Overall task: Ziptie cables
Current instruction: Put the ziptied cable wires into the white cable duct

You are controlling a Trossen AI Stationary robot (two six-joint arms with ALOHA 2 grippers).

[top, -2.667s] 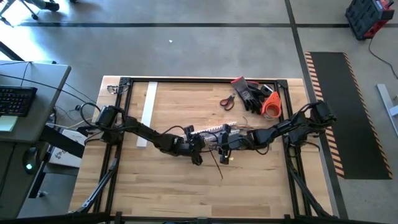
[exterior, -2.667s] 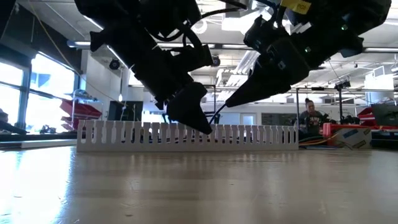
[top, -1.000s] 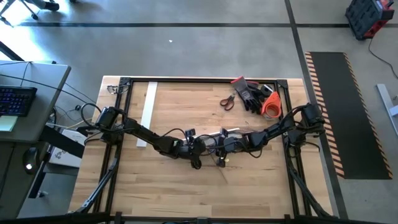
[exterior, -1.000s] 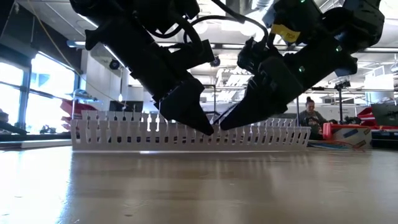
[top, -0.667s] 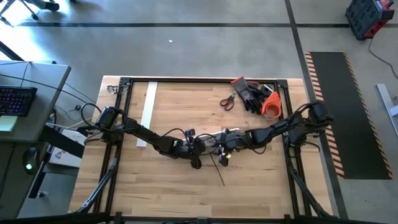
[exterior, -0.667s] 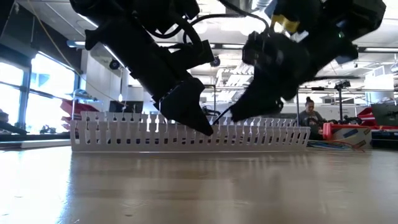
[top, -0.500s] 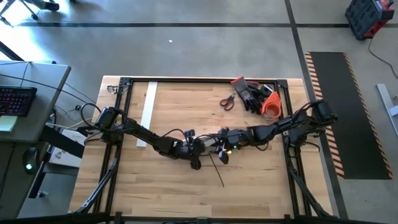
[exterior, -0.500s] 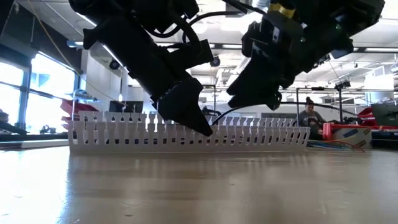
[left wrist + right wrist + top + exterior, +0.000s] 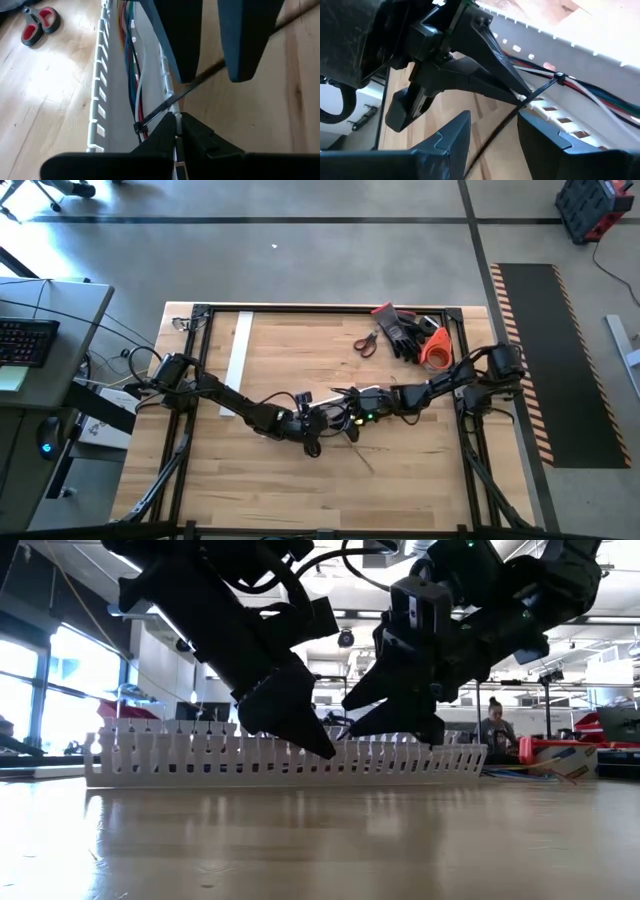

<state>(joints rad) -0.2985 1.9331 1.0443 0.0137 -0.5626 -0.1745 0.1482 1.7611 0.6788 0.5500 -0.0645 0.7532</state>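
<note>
Wooden surface [image 9: 300, 490] bare toward 6 o'clock, one white duct [image 9: 102, 85] at centre holding the cables [image 9: 131, 75], left pincer [image 9: 176, 131] pressed together on the duct's wall, right pincer [image 9: 492, 132] spread around one black ziptie's tail.

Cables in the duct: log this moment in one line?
cables: in white duct, zip tie looped | left tool: shut on duct wall | right tool: open, straddling tie tail
</note>
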